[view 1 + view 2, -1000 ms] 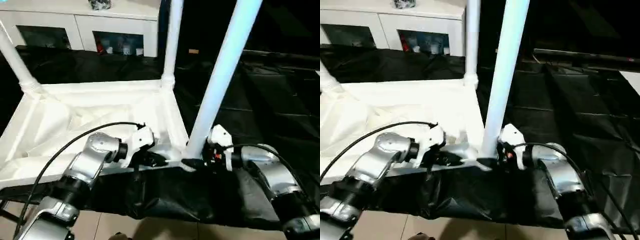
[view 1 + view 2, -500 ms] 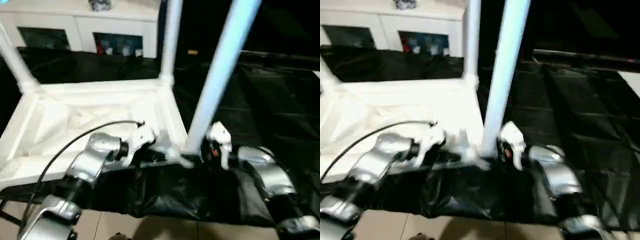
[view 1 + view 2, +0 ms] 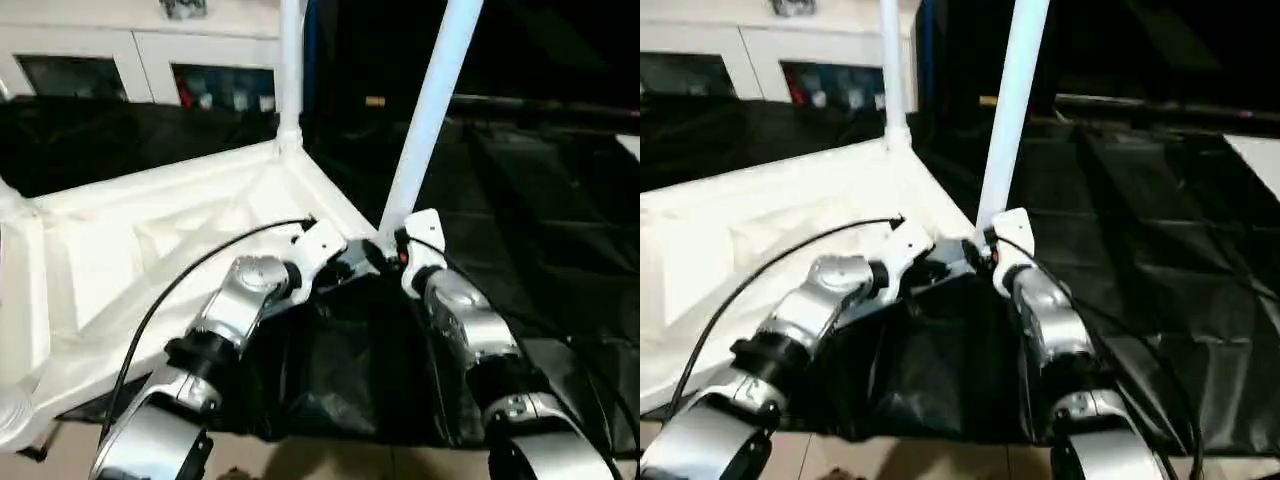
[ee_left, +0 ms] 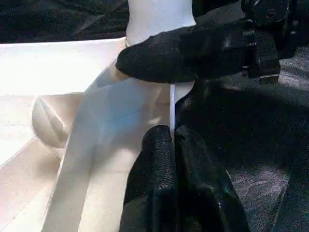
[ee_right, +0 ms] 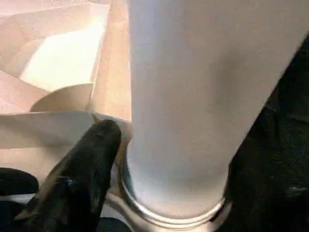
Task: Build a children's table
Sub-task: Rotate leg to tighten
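Observation:
The white table top (image 3: pixel 150 250) lies upside down on the black sheet, its ribbed underside facing up. A white leg (image 3: pixel 291 70) stands in the far corner socket. A second leg (image 3: pixel 425 130) rises tilted from the near right corner. My right gripper (image 3: pixel 398 250) is shut around this leg's base (image 5: pixel 193 96), with one black finger (image 5: pixel 87 164) against its side. Just left of that corner, my left gripper (image 4: pixel 172 133) is shut on the top's thin rim (image 4: pixel 172 104). Another corner socket (image 3: pixel 10 420) shows at the lower left.
A white cabinet with glass doors (image 3: pixel 140 60) stands behind the work surface. Black sheeting (image 3: pixel 560 200) covers the surface to the right and hangs over its front edge. Tiled floor (image 3: pixel 330 462) shows below. A dark bar (image 3: pixel 540 100) runs along the back right.
The table top has swung round, so the held corner now lies farther from me and nearer the middle. Both grippers kept their hold and went with it. The camera also shifted.

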Available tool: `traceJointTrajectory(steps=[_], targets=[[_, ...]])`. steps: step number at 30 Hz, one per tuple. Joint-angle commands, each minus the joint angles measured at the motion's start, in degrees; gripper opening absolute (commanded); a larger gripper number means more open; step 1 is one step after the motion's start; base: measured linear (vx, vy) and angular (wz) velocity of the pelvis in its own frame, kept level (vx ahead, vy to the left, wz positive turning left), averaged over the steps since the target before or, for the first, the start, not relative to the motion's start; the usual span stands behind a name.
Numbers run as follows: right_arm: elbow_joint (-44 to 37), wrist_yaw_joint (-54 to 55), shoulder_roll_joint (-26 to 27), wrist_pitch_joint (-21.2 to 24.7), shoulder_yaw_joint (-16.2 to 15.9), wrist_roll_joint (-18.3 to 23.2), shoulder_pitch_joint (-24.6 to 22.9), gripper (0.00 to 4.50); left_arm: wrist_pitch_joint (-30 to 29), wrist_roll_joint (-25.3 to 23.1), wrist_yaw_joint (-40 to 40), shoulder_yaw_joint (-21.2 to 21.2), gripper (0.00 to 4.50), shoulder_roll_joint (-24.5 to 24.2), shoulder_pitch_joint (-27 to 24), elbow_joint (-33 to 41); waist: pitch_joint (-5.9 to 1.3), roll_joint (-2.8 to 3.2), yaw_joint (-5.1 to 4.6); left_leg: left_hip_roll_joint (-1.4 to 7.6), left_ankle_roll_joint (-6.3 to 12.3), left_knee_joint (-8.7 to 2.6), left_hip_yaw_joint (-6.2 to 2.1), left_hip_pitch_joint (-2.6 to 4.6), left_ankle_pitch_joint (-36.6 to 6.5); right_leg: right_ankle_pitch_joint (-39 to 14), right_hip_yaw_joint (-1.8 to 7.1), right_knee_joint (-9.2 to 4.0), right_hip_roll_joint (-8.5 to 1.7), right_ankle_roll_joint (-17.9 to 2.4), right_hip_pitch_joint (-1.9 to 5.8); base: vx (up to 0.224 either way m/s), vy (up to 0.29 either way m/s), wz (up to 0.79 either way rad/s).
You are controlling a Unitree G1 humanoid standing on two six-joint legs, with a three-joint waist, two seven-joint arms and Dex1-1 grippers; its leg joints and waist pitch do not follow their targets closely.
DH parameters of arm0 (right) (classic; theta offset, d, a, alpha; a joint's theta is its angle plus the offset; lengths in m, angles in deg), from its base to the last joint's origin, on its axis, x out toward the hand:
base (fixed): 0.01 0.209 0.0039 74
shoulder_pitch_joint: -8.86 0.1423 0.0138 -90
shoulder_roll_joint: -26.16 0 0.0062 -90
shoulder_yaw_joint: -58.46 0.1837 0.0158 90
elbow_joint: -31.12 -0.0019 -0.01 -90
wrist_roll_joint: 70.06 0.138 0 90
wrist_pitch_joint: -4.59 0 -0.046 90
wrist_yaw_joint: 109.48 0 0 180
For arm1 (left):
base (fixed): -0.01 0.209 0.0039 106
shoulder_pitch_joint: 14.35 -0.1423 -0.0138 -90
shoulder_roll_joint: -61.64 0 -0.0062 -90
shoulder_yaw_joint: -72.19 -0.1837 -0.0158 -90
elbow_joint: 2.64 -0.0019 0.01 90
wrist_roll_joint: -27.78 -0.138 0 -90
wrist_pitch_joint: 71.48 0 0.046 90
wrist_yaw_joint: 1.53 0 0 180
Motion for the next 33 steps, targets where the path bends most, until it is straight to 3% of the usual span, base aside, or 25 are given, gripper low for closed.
traceJointTrajectory(steps=[1,4,11,16,20,22,25,27,33], targets=[[0.7,-4.6,4.2,-0.2,-5.2,-0.4,0.2,3.76,2.9,1.1,0.2,-1.3,0.0,2.5,2.1,0.4,-3.9,-0.28,0.08,1.99,3.11,-3.73,-0.4,0.51,-9.5,-10.2,2.75,-4.36,-4.58,-12.4,2.92,0.0,0.0,0.0],[0.0,-7.7,1.9,-2.1,-6.1,-0.9,-0.3,3.94,4.0,2.3,3.7,-0.9,0.0,0.6,0.9,1.7,-3.8,-0.32,0.06,1.95,2.45,-3.85,-0.5,0.44,-11.4,-14.2,2.78,-4.72,-4.75,-11.2,3.01,0.0,0.0,0.0],[-1.6,-17.0,-3.0,-6.0,-7.1,-0.8,-1.3,3.94,5.2,4.0,9.9,-0.8,0.0,-3.1,-1.3,4.1,-3.9,-0.19,-0.16,2.11,3.47,-3.68,-0.41,0.32,-10.2,-10.5,2.87,-4.29,-4.66,-12.5,3.07,0.0,0.0,0.0],[-7.0,-30.0,-7.8,-5.7,-8.5,2.7,-4.0,3.94,6.2,5.8,15.2,-0.6,0.0,-6.2,-2.7,6.3,-3.82,-0.3,0.11,2.26,4.28,-3.65,-0.38,0.51,-10.7,-10.1,2.86,-4.28,-4.56,-13.1,3.14,0.0,0.0,0.0],[-11.4,-39.4,-11.6,-4.8,-9.9,5.3,-6.9,3.94,6.1,7.4,21.1,-1.2,0.0,-8.7,-4.4,9.3,-3.67,-0.41,0.37,2.42,4.52,-3.76,-0.4,0.57,-11.5,-13.1,2.89,-4.46,-4.68,-12.5,2.9,0.0,0.0,0.0],[-12.1,-40.7,-12.2,-4.7,-10.1,5.4,-7.4,3.61,6.0,7.6,22.1,-1.4,0.0,-9.2,-4.7,9.8,-3.6,-0.42,0.41,2.4,4.26,-3.79,-0.36,0.62,-11.9,-14.2,2.92,-4.59,-4.64,-12.3,2.73,0.0,0.0,0.0],[-14.5,-44.1,-14.0,-3.4,-10.9,6.2,-8.9,3.56,5.7,8.1,24.2,-1.7,0.0,-10.5,-5.6,11.2,-3.52,-0.44,0.53,2.39,3.54,-3.87,-0.38,0.84,-12.8,-16.6,2.89,-4.84,-4.58,-11.8,2.57,0.0,0.0,0.0],[-15.7,-45.7,-14.9,-2.7,-11.3,6.5,-9.6,3.2,5.5,8.3,25.2,-1.7,0.0,-11.2,-6.0,11.8,-3.44,-0.44,0.65,2.46,3.5,-4.02,-0.46,0.74,-13.2,-17.4,2.9,-4.93,-4.61,-11.3,2.59,0.0,0.0,0.0],[-18.9,-50.1,-17.5,-0.8,-12.7,7.1,-11.2,2.73,4.5,8.9,27.9,-1.7,0.0,-12.9,-6.9,13.3,-3.54,-0.37,1.05,2.38,3.2,-4.0,-0.49,0.7,-12.5,-17.6,2.88,-4.92,-4.64,-10.7,2.59,0.0,0.0,0.0]])
